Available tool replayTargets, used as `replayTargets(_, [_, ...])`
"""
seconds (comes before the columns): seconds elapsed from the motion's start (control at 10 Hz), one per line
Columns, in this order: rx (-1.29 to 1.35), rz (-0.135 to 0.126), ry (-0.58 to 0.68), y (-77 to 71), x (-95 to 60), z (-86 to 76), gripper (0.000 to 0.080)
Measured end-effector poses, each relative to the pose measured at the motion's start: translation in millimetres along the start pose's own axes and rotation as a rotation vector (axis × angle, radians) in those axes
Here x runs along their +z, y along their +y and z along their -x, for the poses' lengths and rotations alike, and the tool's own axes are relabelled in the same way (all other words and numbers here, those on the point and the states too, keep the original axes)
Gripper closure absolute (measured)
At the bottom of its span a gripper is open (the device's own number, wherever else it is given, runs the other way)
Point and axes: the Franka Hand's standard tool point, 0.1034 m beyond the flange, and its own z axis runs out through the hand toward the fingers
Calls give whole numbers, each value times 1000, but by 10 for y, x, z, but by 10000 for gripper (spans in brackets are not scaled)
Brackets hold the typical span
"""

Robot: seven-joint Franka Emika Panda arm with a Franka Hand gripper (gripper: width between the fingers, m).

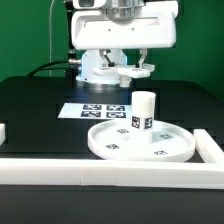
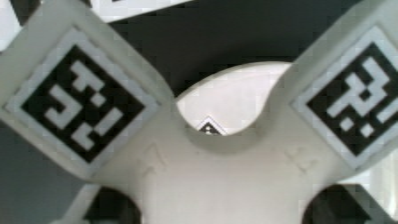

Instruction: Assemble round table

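— Where is the cross-shaped piece (image 2: pixel 199 175)?
— Pinched in the claw (image 1: pixel 128 58), aloft. The upright cylinder (image 1: pixel 144 108) on the disc (image 1: pixel 135 152) waits below, nearer the desk's (image 1: pixel 40 110) front.

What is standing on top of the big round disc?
A short white cylinder stands upright on the disc. Square tags show around it; the disc surface under the cylinder is covered.

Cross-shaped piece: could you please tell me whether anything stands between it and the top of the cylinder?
Nothing visible does. The gripper holds the cross-shaped piece raised at the back; the cylinder stands upright on the round disc, its top bare. The marker board lies flat off to the left.
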Motion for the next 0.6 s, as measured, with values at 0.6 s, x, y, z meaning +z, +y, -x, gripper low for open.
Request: replayTargets(0.6, [-189, -13, 27, -391, -305, -510, 354])
